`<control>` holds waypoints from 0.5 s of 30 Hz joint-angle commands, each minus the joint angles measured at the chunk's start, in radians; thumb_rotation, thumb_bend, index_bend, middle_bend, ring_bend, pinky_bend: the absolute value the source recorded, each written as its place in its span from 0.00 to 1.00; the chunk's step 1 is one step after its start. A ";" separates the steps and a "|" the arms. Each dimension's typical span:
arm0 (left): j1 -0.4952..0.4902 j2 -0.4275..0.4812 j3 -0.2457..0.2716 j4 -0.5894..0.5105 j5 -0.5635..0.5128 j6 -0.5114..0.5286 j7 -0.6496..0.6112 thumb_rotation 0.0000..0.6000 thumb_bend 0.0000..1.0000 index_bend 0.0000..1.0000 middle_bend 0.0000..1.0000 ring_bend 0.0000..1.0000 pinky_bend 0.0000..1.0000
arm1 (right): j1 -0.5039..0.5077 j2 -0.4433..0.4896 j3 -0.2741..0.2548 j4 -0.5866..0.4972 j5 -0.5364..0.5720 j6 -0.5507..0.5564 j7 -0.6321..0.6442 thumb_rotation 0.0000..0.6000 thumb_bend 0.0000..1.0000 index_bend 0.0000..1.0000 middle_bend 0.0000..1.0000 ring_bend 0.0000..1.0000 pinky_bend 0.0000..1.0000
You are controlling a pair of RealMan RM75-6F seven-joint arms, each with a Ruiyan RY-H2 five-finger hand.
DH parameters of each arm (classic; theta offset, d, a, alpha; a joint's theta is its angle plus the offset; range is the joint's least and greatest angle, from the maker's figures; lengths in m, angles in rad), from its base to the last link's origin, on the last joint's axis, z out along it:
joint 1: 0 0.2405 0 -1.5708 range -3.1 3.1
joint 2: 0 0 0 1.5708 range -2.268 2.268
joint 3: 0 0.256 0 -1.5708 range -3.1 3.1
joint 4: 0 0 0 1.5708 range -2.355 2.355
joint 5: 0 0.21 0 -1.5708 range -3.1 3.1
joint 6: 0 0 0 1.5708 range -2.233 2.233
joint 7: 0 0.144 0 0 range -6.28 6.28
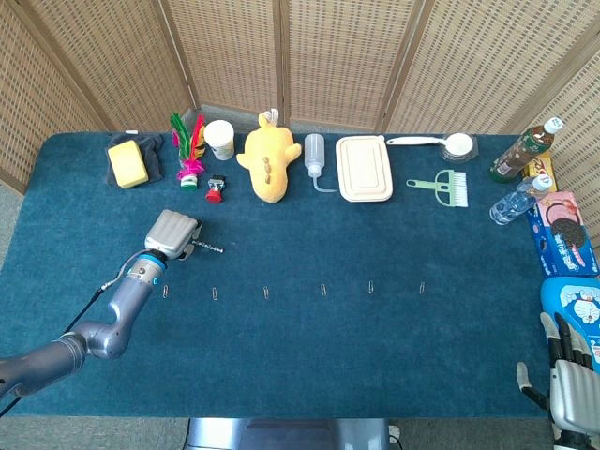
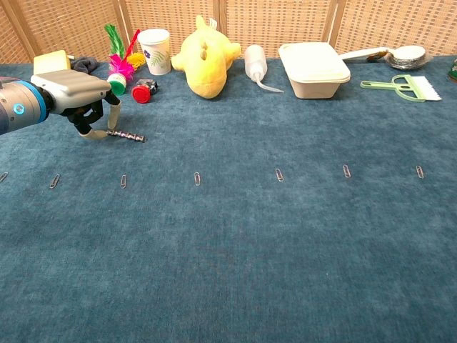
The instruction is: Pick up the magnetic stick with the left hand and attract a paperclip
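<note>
left robot hand (image 2: 89,107) over left end of magnetic stick (image 2: 127,135), fingers curled down around it, grip unconfirmed | stick flat on worktop (image 2: 285,243), long axis left-right, far end tipped slightly toward robot | risk: thin stick rolls or slips out | nearest paperclip (image 2: 123,181) just ahead | right robot hand (image 1: 570,384) idle, fingers loosely apart

Magnetic stick (image 2: 126,134) lies on the tabletop (image 2: 235,243) just right of the left robot hand (image 2: 80,96), maybe touching; paperclip (image 2: 123,181) in front.
</note>
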 commanded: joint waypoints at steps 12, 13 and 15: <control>-0.005 -0.018 -0.004 0.015 -0.021 -0.004 0.007 1.00 0.64 0.47 0.82 0.81 0.70 | -0.003 0.001 0.000 -0.002 0.002 0.000 0.000 1.00 0.44 0.00 0.01 0.00 0.11; -0.006 -0.018 -0.004 0.015 -0.022 -0.005 0.009 0.99 0.64 0.47 0.82 0.81 0.70 | -0.003 0.001 0.000 -0.002 0.002 0.000 0.000 1.00 0.44 0.00 0.01 0.00 0.11; -0.007 -0.019 -0.003 0.016 -0.025 -0.007 0.012 0.99 0.64 0.47 0.82 0.81 0.70 | -0.004 0.002 0.000 -0.003 0.002 0.002 0.000 1.00 0.44 0.00 0.01 0.00 0.11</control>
